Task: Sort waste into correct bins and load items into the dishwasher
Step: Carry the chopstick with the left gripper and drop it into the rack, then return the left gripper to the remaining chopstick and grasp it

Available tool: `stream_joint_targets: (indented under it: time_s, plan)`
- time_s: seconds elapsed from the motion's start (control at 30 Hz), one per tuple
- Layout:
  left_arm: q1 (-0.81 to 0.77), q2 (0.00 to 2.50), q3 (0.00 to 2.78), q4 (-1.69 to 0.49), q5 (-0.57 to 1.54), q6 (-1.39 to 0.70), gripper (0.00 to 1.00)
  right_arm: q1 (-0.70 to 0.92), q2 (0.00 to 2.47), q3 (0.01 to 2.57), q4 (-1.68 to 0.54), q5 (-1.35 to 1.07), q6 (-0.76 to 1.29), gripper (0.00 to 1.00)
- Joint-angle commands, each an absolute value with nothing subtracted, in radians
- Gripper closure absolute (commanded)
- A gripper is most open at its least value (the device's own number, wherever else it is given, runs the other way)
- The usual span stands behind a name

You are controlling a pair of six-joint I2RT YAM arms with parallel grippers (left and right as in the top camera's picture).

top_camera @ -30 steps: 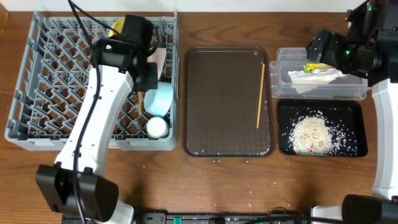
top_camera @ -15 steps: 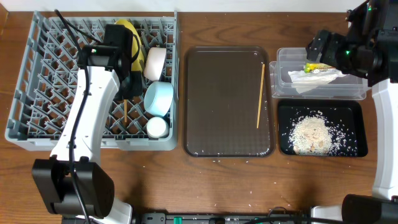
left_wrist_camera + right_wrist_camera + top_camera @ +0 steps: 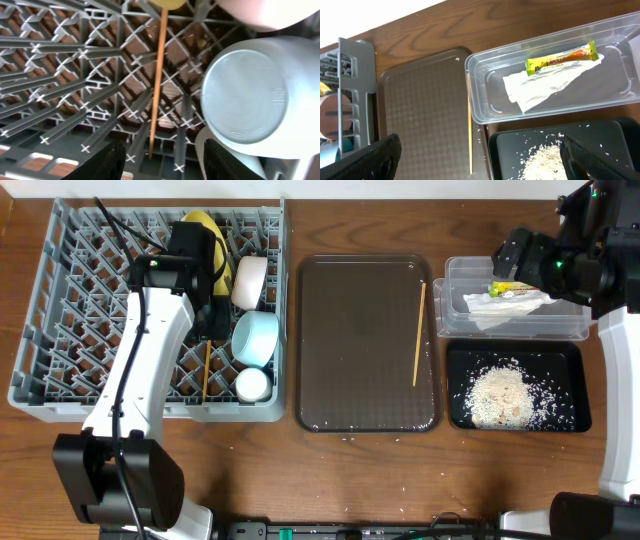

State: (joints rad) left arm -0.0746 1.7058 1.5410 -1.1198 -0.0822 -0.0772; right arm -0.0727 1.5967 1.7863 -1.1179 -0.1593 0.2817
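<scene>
Chopstick (image 3: 157, 75) loose in rack (image 3: 60, 75) beside blue bowl (image 3: 245, 100); left tool (image 3: 165, 160), right tool (image 3: 480, 150) spread, empty.

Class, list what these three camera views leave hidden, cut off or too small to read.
Yellow plate: overhead, mostly under the left arm; left wrist, cut by the top edge.
Black tray and its rice: right wrist, cut by the bottom edge.
Snack wrapper print: overhead, too small to read.
Dish rack: right wrist, only its end shows at the left edge.
</scene>
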Motion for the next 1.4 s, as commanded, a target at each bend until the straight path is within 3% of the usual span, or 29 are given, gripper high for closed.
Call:
stream_joint_targets:
  time_s: [0.0,0.13,0.67,1.07,1.37]
  plan:
    - [-0.091,1.705,1.619,-1.112,0.040,-0.101,0.48,-0.077,1.597,1.797,-1.119,-0.154,0.291,0.01]
    - [-0.159,1.704,1.651,-1.051,0.178,-0.209,0.47,-0.077,1.597,1.797,-1.119,-0.154,0.291,0.01]
    - [-0.629,1.962,1.651,-0.691,0.141,-0.358,0.40,-0.077,1.597,1.797,-1.119,-0.154,0.291,0.01]
    - [-0.753,2.126,1.650,-0.476,0.112,-0.292,0.39,-0.077,1.597,1.797,-1.119,-0.154,0.291,0.01]
    - [-0.805,2.230,1.650,-0.388,-0.039,-0.183,0.33,-0.077,1.597,1.797,-1.119,-0.154,0.291,0.01]
